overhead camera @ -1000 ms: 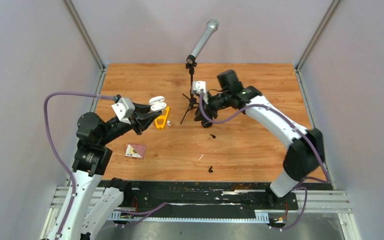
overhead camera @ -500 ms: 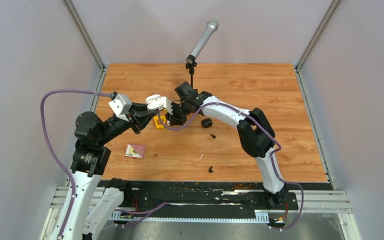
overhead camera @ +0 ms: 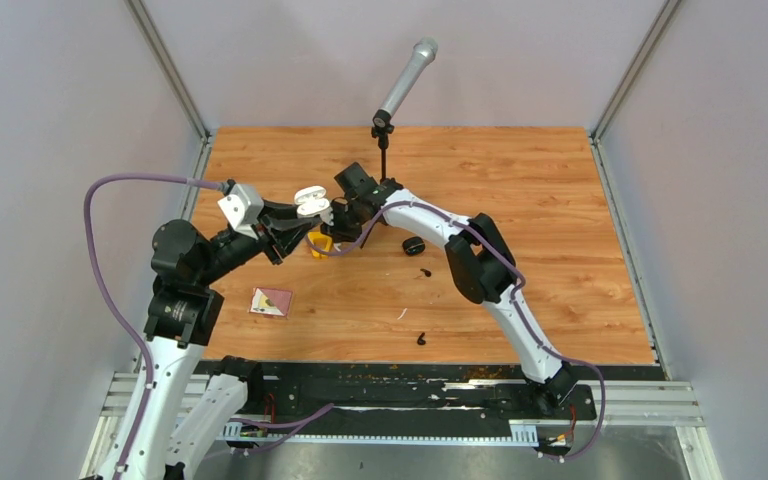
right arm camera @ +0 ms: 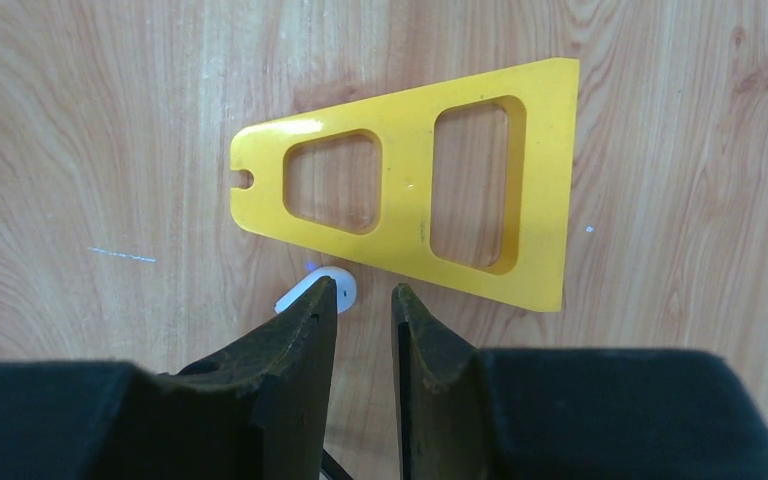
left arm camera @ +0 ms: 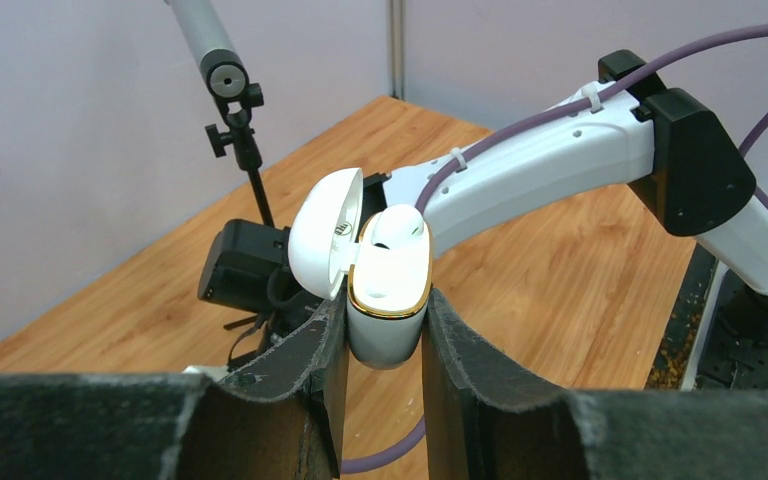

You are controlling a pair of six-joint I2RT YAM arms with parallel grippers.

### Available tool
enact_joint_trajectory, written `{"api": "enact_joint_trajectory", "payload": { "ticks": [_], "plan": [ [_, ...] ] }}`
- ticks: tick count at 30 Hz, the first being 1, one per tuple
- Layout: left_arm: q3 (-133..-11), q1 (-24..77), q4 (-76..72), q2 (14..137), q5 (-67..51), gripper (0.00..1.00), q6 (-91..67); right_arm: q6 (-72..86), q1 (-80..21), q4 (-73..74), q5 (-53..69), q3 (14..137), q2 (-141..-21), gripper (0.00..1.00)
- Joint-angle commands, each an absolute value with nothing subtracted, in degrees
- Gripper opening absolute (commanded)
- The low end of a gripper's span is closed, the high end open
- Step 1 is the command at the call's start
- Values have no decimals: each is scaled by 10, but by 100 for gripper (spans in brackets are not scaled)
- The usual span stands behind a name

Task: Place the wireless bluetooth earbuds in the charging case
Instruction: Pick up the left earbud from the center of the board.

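1. The right arm has swung from the bench's [overhead camera: 560, 180] centre over toward its left edge since a second ago. The right gripper [right arm camera: 360, 300] now hangs above the yellow plate [right arm camera: 410, 200], close beside the left gripper [left arm camera: 382, 300].
2. Right jaws: drawn close, a narrow slit between the tips with part of a white earbud and bare wood showing through. They grasp nothing.
3. A white earbud [right arm camera: 320, 290] lies on the bench, just beyond one right fingertip and just beside the plate's long edge. It is partly hidden by that finger.
4. Left jaws: clenched on the lower body of the white charging case [left arm camera: 390, 270], which is held upright and clear of the bench. Its lid [left arm camera: 325, 245] is hinged open.
5. A white rounded piece sits in the case's mouth. I cannot tell what it is.
6. The black charging case [overhead camera: 413, 245] rests near the bench's centre, apart from both grippers.
7. One black earbud [overhead camera: 425, 272] lies just nearside of that case. A second black earbud [overhead camera: 421, 339] lies close to the near edge.
8. The microphone stand [overhead camera: 383, 150] stands at mid far edge, and a small card [overhead camera: 271, 301] lies toward the near-left corner.
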State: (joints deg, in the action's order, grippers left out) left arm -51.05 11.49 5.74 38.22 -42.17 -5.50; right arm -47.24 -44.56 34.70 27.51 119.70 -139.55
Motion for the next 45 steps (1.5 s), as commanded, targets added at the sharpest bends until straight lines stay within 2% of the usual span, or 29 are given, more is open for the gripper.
{"api": "enact_joint_trajectory", "payload": {
  "ticks": [1, 7, 19, 26, 34, 45],
  "plan": [
    [-507, 111, 22, 378, -429, 0, -66, -503, -447, 386, 295, 1231, -1409, 27],
    [-499, 111, 12, 379, -429, 0, -71, -525, -446, 439, 331, 1236, -1420, 28],
    [-499, 111, 10, 383, -430, 0, -74, -503, -437, 439, 326, 1246, -1425, 27],
    [-499, 111, 9, 386, -429, 0, -75, -475, -437, 423, 342, 1254, -1436, 34],
    [-496, 111, 8, 390, -428, 0, -77, -491, -437, 440, 373, 1275, -1460, 33],
    [-497, 111, 9, 396, -426, 0, -77, -478, -438, 441, 380, 1287, -1476, 38]
  ]
}}
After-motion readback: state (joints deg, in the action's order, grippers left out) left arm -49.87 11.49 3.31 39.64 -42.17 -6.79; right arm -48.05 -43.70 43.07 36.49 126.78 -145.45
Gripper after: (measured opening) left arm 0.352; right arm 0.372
